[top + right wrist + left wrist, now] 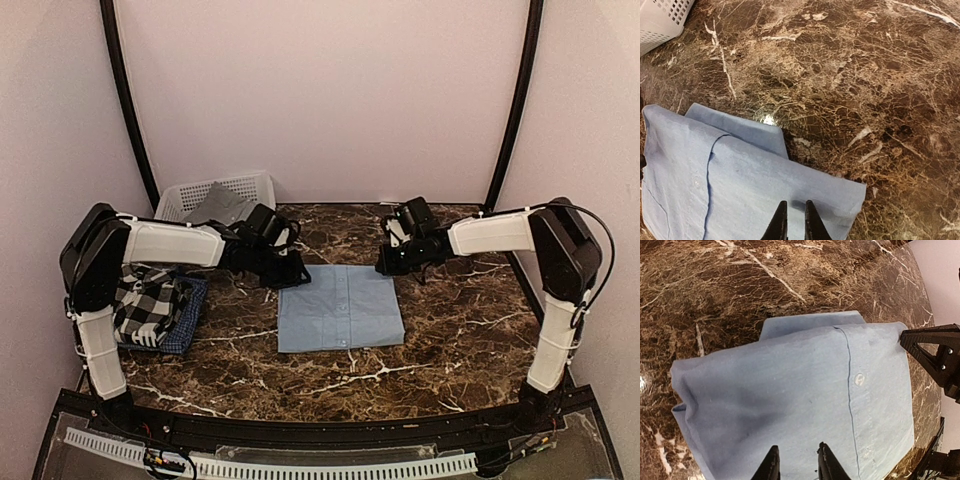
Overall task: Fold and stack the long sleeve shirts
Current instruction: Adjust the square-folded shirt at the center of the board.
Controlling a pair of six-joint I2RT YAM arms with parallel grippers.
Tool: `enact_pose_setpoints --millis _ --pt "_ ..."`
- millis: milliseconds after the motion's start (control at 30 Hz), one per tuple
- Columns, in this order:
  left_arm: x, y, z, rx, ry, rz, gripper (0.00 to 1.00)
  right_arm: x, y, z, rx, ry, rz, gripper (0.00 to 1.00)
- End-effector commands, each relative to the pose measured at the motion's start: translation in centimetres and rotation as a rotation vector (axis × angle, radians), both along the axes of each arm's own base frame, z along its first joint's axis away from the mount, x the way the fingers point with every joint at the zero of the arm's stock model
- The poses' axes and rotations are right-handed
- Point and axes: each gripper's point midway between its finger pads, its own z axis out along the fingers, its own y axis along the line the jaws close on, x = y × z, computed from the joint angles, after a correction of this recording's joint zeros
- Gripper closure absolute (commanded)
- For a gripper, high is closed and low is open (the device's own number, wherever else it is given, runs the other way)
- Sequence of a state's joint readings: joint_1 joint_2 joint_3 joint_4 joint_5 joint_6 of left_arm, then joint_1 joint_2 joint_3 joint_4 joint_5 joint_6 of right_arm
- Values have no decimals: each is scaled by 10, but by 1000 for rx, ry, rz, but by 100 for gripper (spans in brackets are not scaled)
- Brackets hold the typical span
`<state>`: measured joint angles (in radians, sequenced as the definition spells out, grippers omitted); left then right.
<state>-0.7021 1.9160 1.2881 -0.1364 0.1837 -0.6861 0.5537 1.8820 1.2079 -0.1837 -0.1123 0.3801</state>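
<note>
- I see the blue shirt (338, 308), a smooth folded rectangle, on the veined marble table (450, 330).
- Left gripper (798, 447): fingers slightly apart above the cloth.
- Right gripper (795, 203): I cannot tell.

dark brown marbled bench (450, 335). folded light blue shirt (338, 308) flat at centre. at left edge, dark blue checked shirt (188, 335) with black-and-white checked shirt (145, 305) on top. white lattice basket (180, 200) in far-left corner.
</note>
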Motion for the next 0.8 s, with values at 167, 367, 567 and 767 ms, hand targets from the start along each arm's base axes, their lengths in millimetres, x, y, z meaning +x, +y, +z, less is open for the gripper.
enact_pose_setpoints --millis 167,367,567,767 --pt "46 18 -18 76 -8 67 77 38 3 -22 -27 18 -9 88" --pt "57 45 -47 117 55 108 78 45 -2 -39 -36 54 -9 83" --pt "56 56 -54 139 81 114 78 50 -2 -18 -41 23 -6 76" --pt "62 59 -23 144 33 118 75 51 -5 31 -30 -53 -6 66"
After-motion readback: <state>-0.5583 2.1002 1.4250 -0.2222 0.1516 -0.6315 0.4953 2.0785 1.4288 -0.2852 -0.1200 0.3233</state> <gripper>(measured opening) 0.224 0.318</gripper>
